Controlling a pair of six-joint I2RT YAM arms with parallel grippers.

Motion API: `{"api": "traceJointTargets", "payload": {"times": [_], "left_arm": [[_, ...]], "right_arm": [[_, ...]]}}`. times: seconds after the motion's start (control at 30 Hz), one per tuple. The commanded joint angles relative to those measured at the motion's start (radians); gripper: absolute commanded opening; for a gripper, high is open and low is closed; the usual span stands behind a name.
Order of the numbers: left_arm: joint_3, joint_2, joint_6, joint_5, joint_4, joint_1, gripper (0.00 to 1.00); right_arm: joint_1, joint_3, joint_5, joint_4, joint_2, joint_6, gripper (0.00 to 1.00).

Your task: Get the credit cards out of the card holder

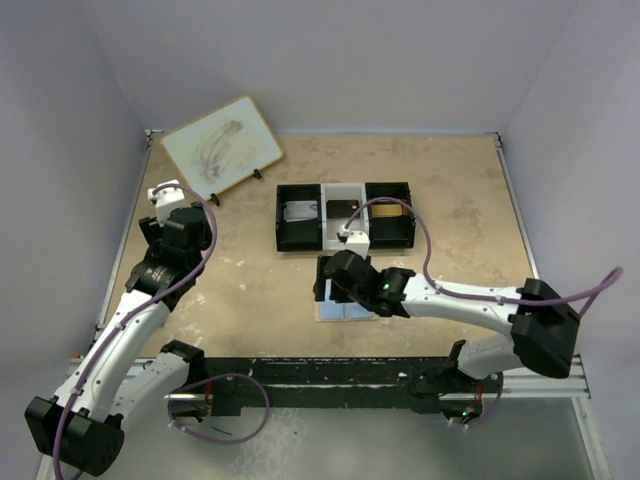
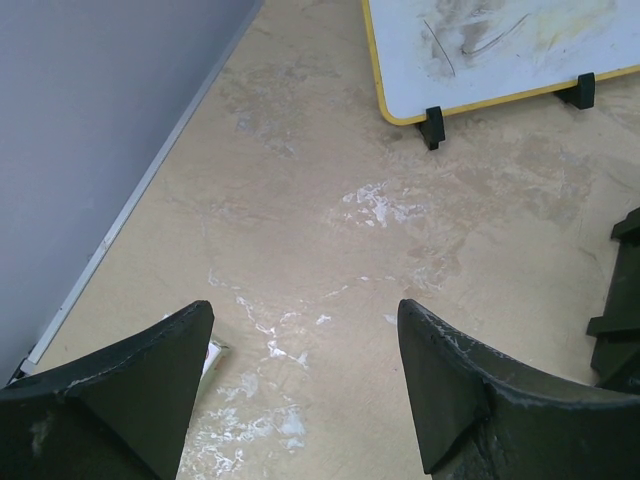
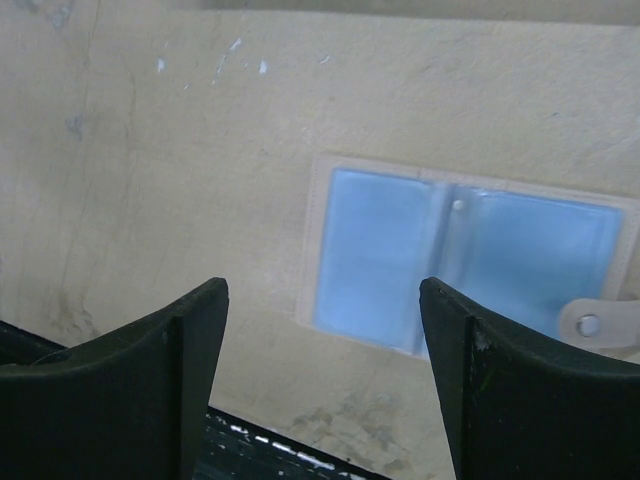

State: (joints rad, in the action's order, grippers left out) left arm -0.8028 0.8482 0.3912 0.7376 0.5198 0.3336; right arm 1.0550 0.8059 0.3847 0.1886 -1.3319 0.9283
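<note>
We've got a scuffed tan tabletop boxed in by pale lavender walls on three sides, soft even light, a whiteboard at far left.

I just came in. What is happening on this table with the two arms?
The right gripper hovers open over the card holder, which lies unfolded on the table, its blue pockets looking empty. A silvery card and a dark card lie in separate compartments of the tray behind it. The left gripper is open too, holding nothing, over bare table near the whiteboard.
</note>
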Motion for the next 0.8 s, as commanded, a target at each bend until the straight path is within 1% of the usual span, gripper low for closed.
{"api": "traceJointTargets", "payload": {"times": [0.0,0.1,0.23,0.27,0.33,0.4,0.5,0.6,0.67,0.77], "left_arm": [[0.004,-0.003,-0.022,-0.004,-0.036,-0.007,0.73],[0.009,-0.017,-0.022,-0.011,-0.037,-0.008,0.73],[0.008,-0.029,-0.018,-0.007,-0.027,-0.007,0.73],[0.009,-0.031,-0.018,-0.017,-0.029,-0.008,0.73],[0.007,-0.026,-0.018,-0.045,-0.034,-0.008,0.73],[0.005,-0.012,-0.018,-0.074,-0.035,-0.008,0.73],[-0.001,0.006,-0.019,-0.107,-0.031,-0.008,0.73],[-0.004,0.006,-0.018,-0.134,-0.029,-0.008,0.73],[-0.003,0.001,-0.018,-0.143,-0.03,-0.007,0.73],[-0.001,-0.006,-0.018,-0.163,-0.034,-0.008,0.73]], "right_arm": [[0.073,0.083,0.054,0.029,-0.084,0.058,0.79],[0.079,0.097,0.045,0.008,-0.162,0.072,0.78],[0.081,0.154,0.112,0.096,-0.252,0.124,0.77],[0.082,0.19,0.136,0.114,-0.261,0.132,0.77],[0.082,0.208,0.163,0.147,-0.267,0.144,0.77],[0.08,0.211,0.14,0.159,-0.275,0.138,0.77],[0.08,0.247,0.149,0.195,-0.318,0.13,0.77],[0.079,0.279,0.166,0.258,-0.382,0.183,0.78],[0.08,0.291,0.208,0.306,-0.403,0.239,0.78],[0.079,0.248,0.163,0.264,-0.376,0.224,0.78]]}}
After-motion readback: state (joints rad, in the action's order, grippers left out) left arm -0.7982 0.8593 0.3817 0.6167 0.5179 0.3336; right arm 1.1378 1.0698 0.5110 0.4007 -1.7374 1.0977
